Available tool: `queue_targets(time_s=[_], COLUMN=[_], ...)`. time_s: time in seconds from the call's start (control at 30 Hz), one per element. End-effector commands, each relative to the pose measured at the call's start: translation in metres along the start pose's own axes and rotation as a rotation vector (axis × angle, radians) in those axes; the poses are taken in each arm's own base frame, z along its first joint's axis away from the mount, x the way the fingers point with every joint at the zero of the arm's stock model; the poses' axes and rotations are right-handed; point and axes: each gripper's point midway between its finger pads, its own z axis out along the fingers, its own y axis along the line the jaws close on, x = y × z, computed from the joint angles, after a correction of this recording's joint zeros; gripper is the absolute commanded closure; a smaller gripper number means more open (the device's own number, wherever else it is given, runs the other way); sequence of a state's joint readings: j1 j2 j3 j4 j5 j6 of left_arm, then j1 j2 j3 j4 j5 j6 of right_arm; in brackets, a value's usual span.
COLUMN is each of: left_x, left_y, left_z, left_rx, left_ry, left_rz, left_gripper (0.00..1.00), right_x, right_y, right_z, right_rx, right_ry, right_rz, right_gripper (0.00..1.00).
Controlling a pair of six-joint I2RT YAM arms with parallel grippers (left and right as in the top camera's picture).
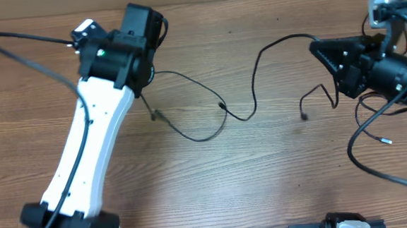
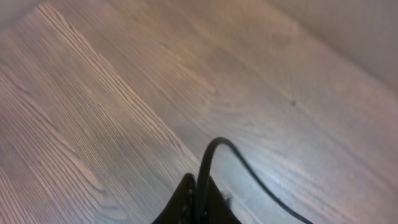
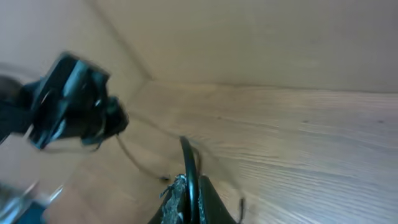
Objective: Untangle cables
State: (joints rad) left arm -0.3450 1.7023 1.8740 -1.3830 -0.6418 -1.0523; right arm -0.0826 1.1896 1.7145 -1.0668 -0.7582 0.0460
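Wood-grain table (image 1: 264, 174), pale plain wall (image 3: 249, 37) along its far edge.

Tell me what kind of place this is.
Probably a robotics lab bench: a left arm and right arm work at a wood-grain table, thin black cables hang over it, and a plain wall stands behind.

Thin black cables (image 1: 253, 83) hang from the two grippers (small grey plug tips). One loops left of centre, another curves up toward the right, and its other end hangs from the right gripper.
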Motion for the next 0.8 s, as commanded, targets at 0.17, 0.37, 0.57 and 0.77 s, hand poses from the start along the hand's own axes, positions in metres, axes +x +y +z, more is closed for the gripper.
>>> queue_targets(time_s=[0.17,0.37,0.57,0.77], left_x=[0.073,0.098,0.121,0.136], left_y=[-0.042,-0.049,-0.055,-0.069], left_z=[0.041,0.065,0.076,0.076], left_rx=[0.041,0.003,0.002,0.073], left_ry=[0.321,0.391,0.479,0.550], left_rz=[0.131,0.233,0.249,0.291], left_gripper=[0.73,0.75,0.59,0.14], right_x=[-0.033,-0.048,-0.054,-0.058], right_y=[-0.080,-0.090,-0.118,-0.165], right_z=[-0.034,-0.044,-0.062,-0.084], right_rx=[0.520,0.592,0.775,1.058], right_ry=[-0.226,-0.305,-0.364,-0.418], right_rz=[0.204,0.198,0.203,0.220], right_gripper=[0.96,0.96,0.96,0.96])
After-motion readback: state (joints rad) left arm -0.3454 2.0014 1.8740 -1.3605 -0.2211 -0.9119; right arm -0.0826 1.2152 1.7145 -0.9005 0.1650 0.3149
